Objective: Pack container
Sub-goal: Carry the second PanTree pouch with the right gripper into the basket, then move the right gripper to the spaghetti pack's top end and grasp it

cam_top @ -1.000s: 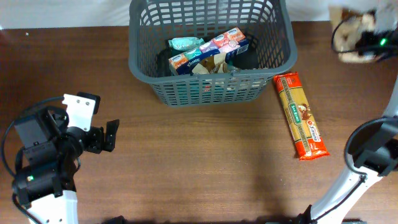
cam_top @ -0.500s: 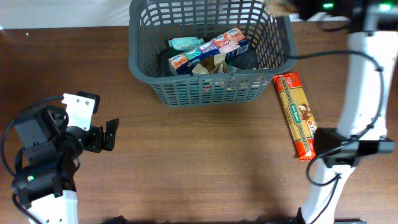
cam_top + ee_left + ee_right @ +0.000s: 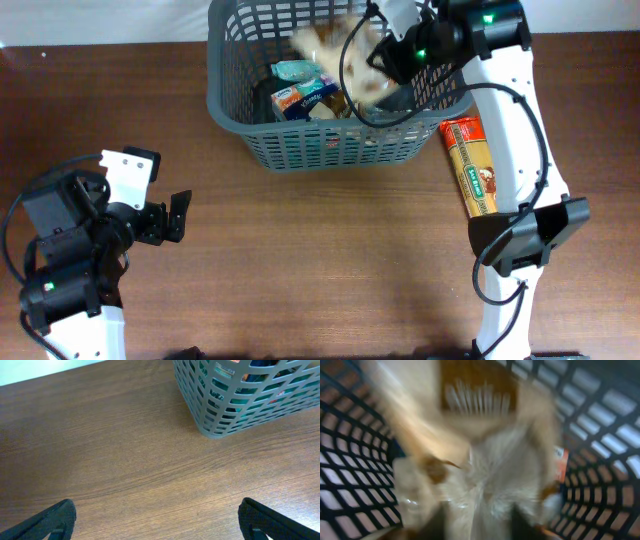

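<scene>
Swung in from the table's far right edge, where it was half a second ago, the right arm now reaches over the container [image 3: 228,105], which stands as before at the back of the table [image 3: 330,250], centre. The right gripper [image 3: 388,55] is letting go of a pale tan bag [image 3: 325,48] that hangs over the container's inside (its fingers themselves are lost in blur). The left arm has not shifted; the left gripper [image 3: 170,218] sits low at the left, jaws spread wide and holding nothing.

For writing, little can be read. A blue-and-white tissue pack [image 3: 303,98] in the container carries the Kleenex name, with a teal packet [image 3: 297,71] just behind it. A long orange pasta packet [image 3: 482,185] lies on the table just beside the container's right wall; its lettering is too small to make out.

The right wrist view alone shows the bag [image 3: 480,460] close up: clear film, a brown label at the top with pale stripes, all smeared, and the container's lattice wall [image 3: 600,435] around it. The left wrist view shows what the overhead cannot: the container's near corner [image 3: 210,425] from the side, teal and orange showing through the slots, and the dark fingers [image 3: 55,517] of the left gripper [image 3: 155,512] well apart over bare wood.
</scene>
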`<state>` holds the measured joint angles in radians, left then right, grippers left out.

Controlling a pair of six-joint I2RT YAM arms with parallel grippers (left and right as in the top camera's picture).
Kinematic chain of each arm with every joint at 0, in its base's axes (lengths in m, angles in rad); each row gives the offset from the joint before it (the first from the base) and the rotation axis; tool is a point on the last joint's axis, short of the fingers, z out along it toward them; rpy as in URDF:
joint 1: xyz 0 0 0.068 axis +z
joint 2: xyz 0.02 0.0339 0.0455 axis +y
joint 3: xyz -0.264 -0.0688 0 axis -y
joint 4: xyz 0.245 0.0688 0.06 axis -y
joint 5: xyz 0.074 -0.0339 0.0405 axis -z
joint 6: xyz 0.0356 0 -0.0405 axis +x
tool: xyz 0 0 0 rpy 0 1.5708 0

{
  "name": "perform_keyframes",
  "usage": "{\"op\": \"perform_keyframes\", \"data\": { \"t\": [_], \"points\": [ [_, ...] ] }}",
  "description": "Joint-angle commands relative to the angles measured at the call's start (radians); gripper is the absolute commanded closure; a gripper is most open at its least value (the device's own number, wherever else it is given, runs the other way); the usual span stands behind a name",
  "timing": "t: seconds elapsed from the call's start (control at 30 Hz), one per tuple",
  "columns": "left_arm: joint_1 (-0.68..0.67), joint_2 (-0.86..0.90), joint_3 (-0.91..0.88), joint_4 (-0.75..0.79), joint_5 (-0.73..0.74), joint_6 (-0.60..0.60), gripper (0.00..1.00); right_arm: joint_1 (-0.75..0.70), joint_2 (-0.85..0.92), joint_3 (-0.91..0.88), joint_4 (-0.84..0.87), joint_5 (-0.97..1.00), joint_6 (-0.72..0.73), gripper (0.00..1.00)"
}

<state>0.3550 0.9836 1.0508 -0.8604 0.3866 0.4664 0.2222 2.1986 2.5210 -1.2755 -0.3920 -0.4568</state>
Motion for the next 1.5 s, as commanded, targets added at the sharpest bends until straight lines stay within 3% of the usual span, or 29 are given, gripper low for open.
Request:
{"op": "perform_keyframes", "data": {
  "t": [0.0,0.03,0.13,0.23,0.4,0.5,0.6,0.73,0.9,1.17,1.47],
  "points": [
    [0.005,-0.002,-0.008,0.005,0.018,-0.002,0.01,-0.001,-0.016,0.001,0.007,0.074,0.002,0.24],
    [0.005,-0.002,-0.008,0.005,0.018,-0.002,0.01,-0.001,-0.023,0.01,0.007,0.092,0.002,0.14],
    [0.005,-0.002,-0.008,0.005,0.018,-0.002,0.01,-0.002,-0.041,0.045,0.007,0.121,0.001,0.02],
    [0.005,-0.002,-0.008,0.007,0.018,-0.002,0.01,-0.024,-0.069,0.137,-0.024,0.202,0.006,0.01],
    [0.005,-0.002,-0.008,0.007,0.018,-0.002,0.01,-0.147,-0.111,0.212,-0.092,0.508,0.222,0.01],
    [0.005,-0.002,-0.008,0.008,0.02,-0.002,0.01,-0.29,-0.121,0.212,-0.169,0.48,0.336,0.01],
    [0.005,-0.002,-0.008,0.008,0.039,-0.002,0.01,-0.441,-0.11,0.193,-0.275,0.4,0.343,0.0],
    [0.005,-0.002,-0.008,0.008,0.04,-0.002,0.01,-0.588,-0.109,0.074,-0.309,0.301,0.342,0.0],
    [0.005,-0.002,-0.008,0.008,0.039,-0.002,0.01,-0.663,-0.109,-0.172,-0.33,0.283,0.241,0.03],
    [0.005,-0.002,-0.008,0.008,0.036,-0.002,0.01,-0.655,-0.109,-0.608,-0.307,0.185,0.086,0.03],
    [0.005,-0.002,-0.008,0.008,0.036,0.027,0.01,-0.586,-0.11,-0.759,-0.291,0.201,-0.03,0.04]
  ]
}}
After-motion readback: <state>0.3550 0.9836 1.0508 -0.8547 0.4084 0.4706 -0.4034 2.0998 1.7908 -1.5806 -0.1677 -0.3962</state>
